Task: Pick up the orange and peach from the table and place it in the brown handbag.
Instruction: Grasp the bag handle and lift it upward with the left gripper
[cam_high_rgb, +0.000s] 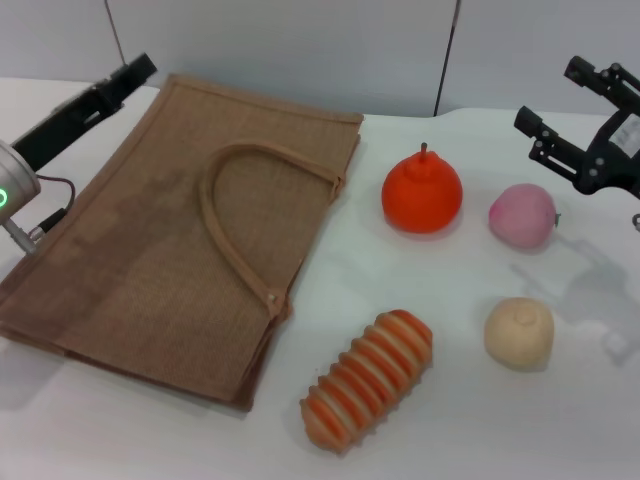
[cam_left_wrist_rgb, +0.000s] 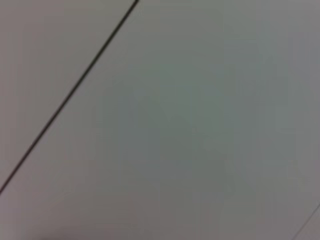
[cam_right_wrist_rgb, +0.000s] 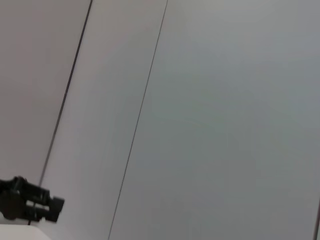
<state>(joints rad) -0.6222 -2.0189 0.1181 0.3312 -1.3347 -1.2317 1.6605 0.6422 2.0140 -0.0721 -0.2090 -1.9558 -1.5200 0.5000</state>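
White tabletop (cam_high_rgb: 420, 290) fills the head view, with a pale wall behind. Largest is the brown handbag (cam_high_rgb: 150, 250), lying flat on the left, its long axis running from near left to far right, with a loop handle (cam_high_rgb: 240, 215) curving across it. Right of it sits the orange (cam_high_rgb: 422, 193), stem up, with the pink peach (cam_high_rgb: 522, 215) just beside it. The right gripper (cam_high_rgb: 562, 118) hovers above the peach, jaws spread. The left gripper (cam_high_rgb: 130, 75) hangs at the bag's far-left corner; I cannot tell its state.
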